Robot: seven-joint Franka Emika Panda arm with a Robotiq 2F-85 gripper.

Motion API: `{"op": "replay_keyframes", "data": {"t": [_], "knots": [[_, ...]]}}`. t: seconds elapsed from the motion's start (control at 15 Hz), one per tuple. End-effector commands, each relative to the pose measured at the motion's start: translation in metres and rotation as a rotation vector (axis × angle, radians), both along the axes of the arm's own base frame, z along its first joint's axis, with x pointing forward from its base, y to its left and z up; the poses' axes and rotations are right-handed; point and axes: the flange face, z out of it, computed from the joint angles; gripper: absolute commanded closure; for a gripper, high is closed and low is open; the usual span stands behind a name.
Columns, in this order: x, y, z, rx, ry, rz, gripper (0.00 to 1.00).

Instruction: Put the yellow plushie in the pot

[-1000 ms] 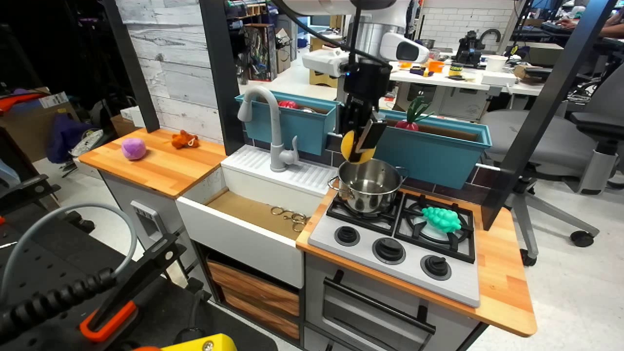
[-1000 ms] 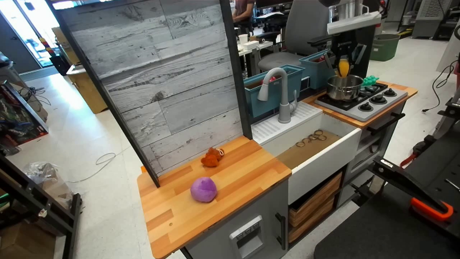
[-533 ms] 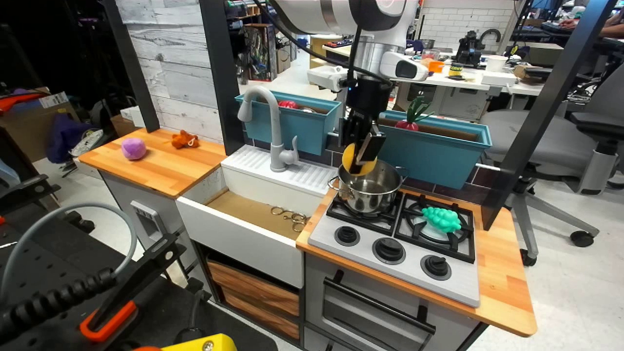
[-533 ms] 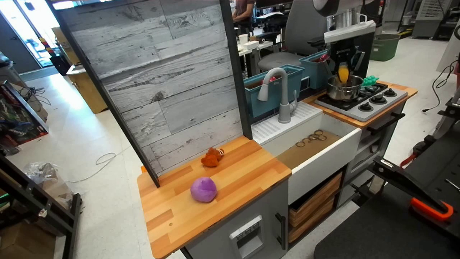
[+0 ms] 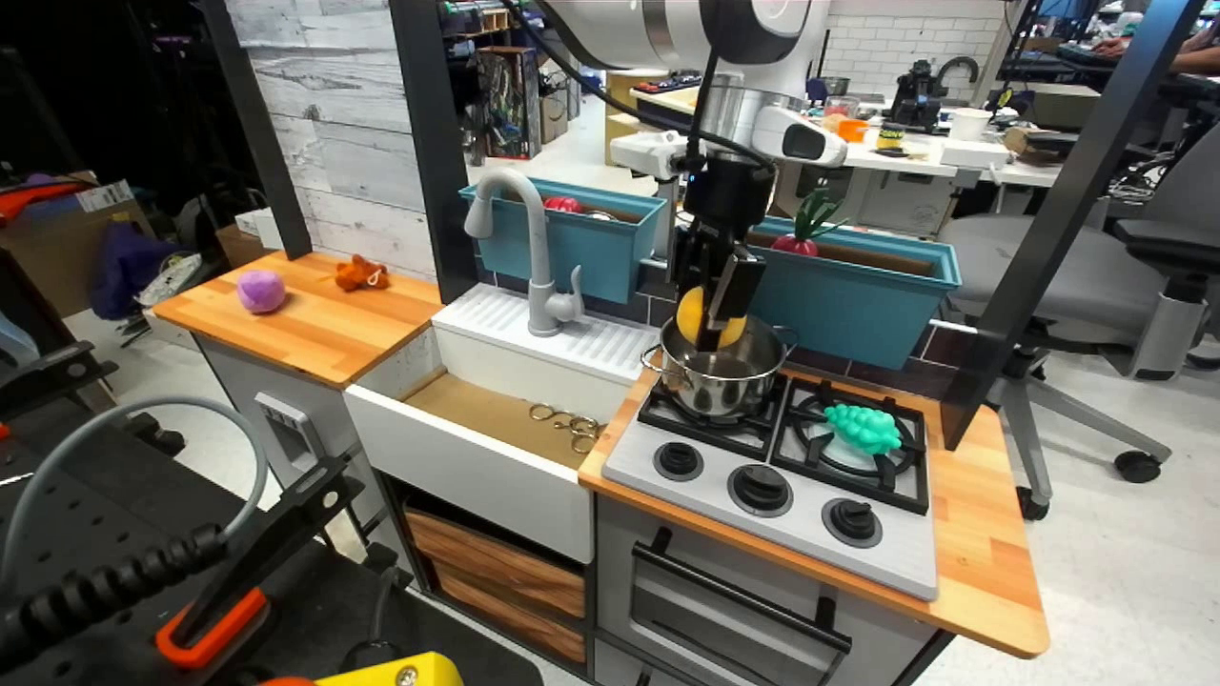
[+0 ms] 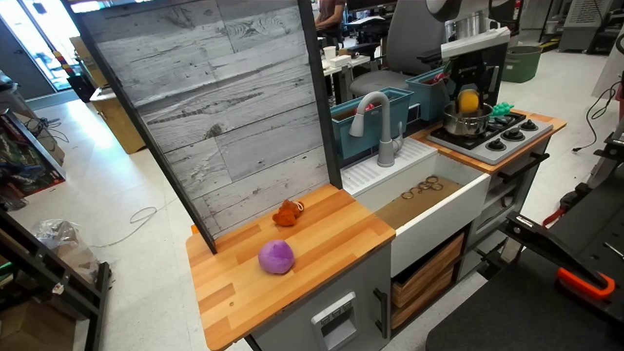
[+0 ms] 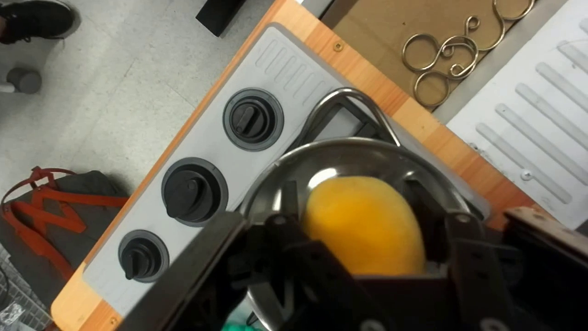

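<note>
Yellow plushie (image 7: 365, 225) hangs above a wooden counter (image 5: 1001, 591) fitted with a gray stovetop (image 5: 901, 548). On the stovetop stands the steel pot (image 5: 720, 393), mouth up, directly beneath the gripper (image 7: 350, 186), which points down with its fingers (image 7: 429, 209) opening on opposite sides of the plushie. The wrist view sets the plushie inside the circle of the pot's mouth, clear of the rim wherever the gripper does not block sight; the path to the pot looks straight down. Rounded, the plushie shows no plain long axis, so a turn of the wrist seems needless. Whether its underside dips below the rim cannot be told; the release now under way looks likely to finish the job.
</note>
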Motion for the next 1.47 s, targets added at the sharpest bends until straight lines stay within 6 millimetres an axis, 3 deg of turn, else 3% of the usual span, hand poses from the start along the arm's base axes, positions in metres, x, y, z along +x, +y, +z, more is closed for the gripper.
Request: {"op": "replay_keyframes", "data": {"t": [0.0, 0.07, 0.13, 0.33, 0.73, 1.0, 1.4], "knots": [[0.012, 0.015, 0.016, -0.012, -0.019, 0.046, 0.09], [0.014, 0.021, 0.019, -0.018, -0.016, 0.061, 0.01], [0.015, 0.026, 0.020, -0.028, -0.008, 0.069, 0.00], [0.017, 0.048, 0.019, -0.026, 0.018, 0.131, 0.00], [0.013, 0.116, -0.007, 0.010, 0.096, 0.381, 0.00], [0.002, 0.158, -0.023, 0.031, 0.151, 0.516, 0.00], [-0.024, 0.203, -0.016, 0.048, 0.188, 0.747, 0.00]]}}
